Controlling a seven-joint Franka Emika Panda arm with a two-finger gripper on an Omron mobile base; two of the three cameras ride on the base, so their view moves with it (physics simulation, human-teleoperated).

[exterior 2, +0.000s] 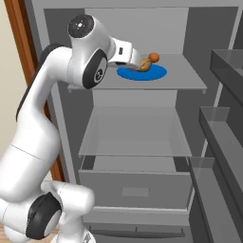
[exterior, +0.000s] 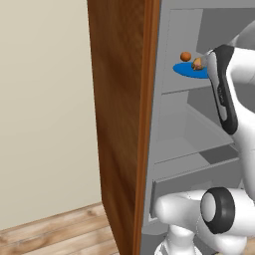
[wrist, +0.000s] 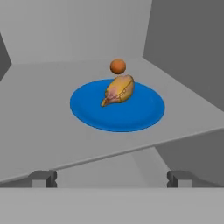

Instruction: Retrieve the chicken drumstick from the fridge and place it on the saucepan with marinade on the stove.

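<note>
On fridge [exterior 2: 199, 28] shelf: plate [wrist: 87, 109] (blue) bearing chicken drumstick [wrist: 119, 91].

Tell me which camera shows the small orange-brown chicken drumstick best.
The hand view: the small orange-brown chicken drumstick lies whole and unblocked on the blue round plate. In both base views it is tiny, and the arm partly hides it.

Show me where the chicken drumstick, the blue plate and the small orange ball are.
chicken drumstick [wrist: 118, 90], hand view, its thick middle.
blue plate [wrist: 92, 111], hand view, bare left part.
small orange ball [wrist: 117, 66], hand view, its centre.
</note>
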